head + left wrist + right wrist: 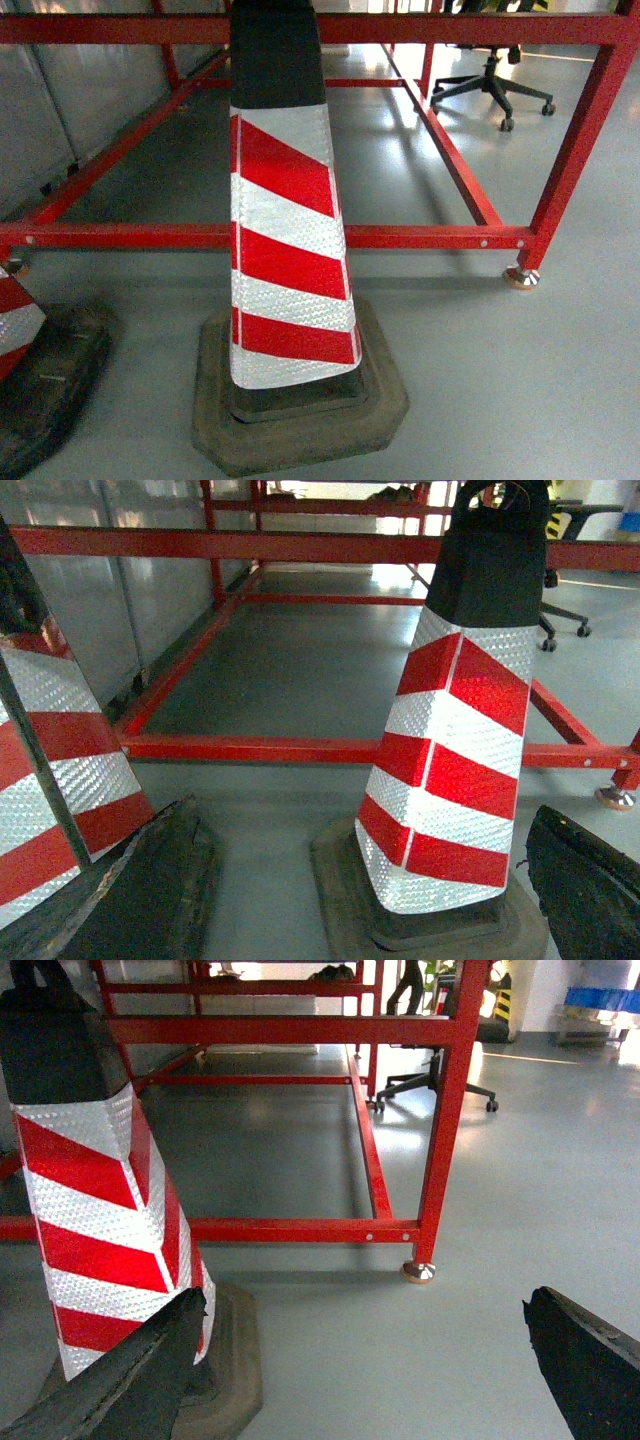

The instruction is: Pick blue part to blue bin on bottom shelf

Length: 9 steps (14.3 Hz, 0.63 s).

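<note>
A grey floor point(520, 400) fills most of every view, and across it stands a red steel frame point(420, 237) of square tubes, its low rail running left to right behind the cones and its corner post resting on a round metal foot point(521, 277). Just in front of that rail, in the middle of the head view, stands a traffic cone point(285, 230) with red and white slanted reflective bands, a black top and a dark, worn, eight-sided base flat on the floor. A second cone point(15, 320) of the same kind shows only partly at the left edge of the head view, and it looms large at the left of the left wrist view. A black office chair point(492, 85) on a star base stands on the floor beyond the frame, at the upper right. In the left wrist view the left end effector point(370, 880) shows as two dark fingers at the lower corners, set wide apart, with the striped cone standing between them. In the right wrist view the right end effector point(370, 1360) is likewise spread wide, bare floor between its fingers and the cone's base beside the left one. Neither holds anything. No blue part, blue bin or steel rack's bottom shelf can be picked out in any view; only blurred blue shapes point(600, 998) far off at the upper right of the right wrist view, too small to identify.
</note>
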{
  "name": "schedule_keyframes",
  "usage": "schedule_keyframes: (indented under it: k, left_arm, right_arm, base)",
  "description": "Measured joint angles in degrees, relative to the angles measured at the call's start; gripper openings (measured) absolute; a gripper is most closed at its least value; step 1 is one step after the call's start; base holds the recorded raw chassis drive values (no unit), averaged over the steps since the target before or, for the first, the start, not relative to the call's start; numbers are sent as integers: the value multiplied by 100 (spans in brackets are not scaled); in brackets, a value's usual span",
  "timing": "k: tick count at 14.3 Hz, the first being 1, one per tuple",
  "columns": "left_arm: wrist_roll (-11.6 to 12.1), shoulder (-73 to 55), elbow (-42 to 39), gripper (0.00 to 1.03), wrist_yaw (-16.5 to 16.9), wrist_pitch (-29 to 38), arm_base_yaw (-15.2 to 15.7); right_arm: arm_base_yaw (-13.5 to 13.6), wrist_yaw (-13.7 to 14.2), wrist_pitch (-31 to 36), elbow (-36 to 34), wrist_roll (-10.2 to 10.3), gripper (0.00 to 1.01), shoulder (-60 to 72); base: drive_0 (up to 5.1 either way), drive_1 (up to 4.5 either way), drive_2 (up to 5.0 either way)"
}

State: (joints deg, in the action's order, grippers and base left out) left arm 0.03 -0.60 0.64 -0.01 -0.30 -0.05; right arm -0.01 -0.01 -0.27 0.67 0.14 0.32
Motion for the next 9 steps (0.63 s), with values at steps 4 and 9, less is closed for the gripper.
schedule_keyframes:
  k: [4,9]
  left_arm:
    - [0,0,0,98,0,0,0]
    - [0,0,0,98,0,2,0]
  right_arm:
    - [0,0,0,0,0,98,0]
    - [0,0,0,0,0,98,0]
  base:
    - [0,0,0]
    - [0,0,0]
